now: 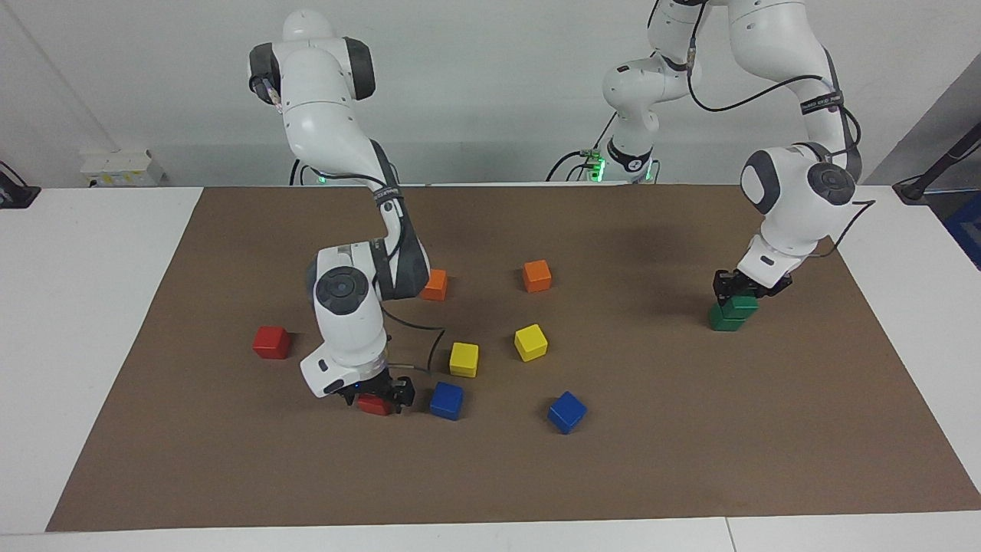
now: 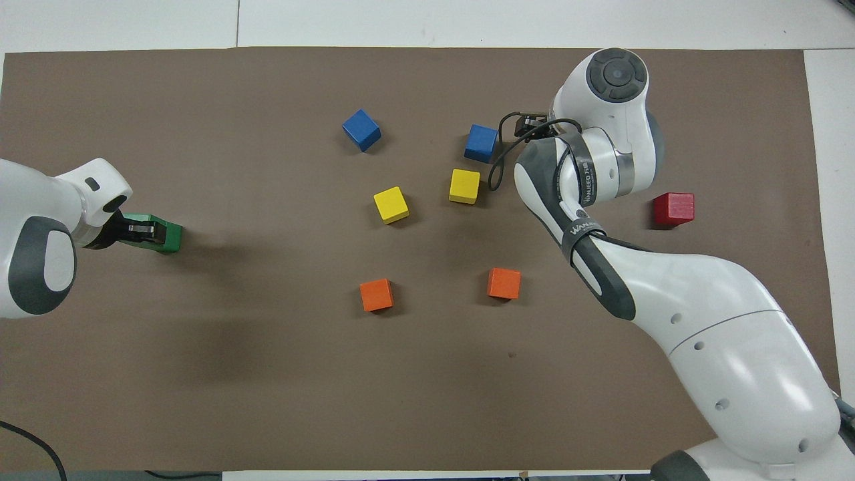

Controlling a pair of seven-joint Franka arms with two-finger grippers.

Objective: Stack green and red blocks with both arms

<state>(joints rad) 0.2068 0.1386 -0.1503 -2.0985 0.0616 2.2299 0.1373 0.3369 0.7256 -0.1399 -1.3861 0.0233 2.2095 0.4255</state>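
My left gripper [image 1: 740,294] is shut on a green block [image 1: 743,305], which sits low over the second green block [image 1: 723,320] at the left arm's end of the mat. I cannot tell whether the two touch. In the overhead view the left gripper [image 2: 139,229] covers most of the green pair [image 2: 168,236]. My right gripper [image 1: 376,395] is down at the mat, open, with its fingers on either side of a red block [image 1: 373,405]. The arm hides that block in the overhead view. The other red block [image 1: 271,342] [image 2: 673,208] lies alone toward the right arm's end.
A blue cube [image 1: 446,400] lies close beside the right gripper, and another blue cube [image 1: 567,412] lies further along. Two yellow cubes [image 1: 464,359] [image 1: 530,342] and two orange cubes [image 1: 434,284] [image 1: 536,276] lie mid-mat, nearer the robots. A brown mat [image 1: 690,460] covers the table.
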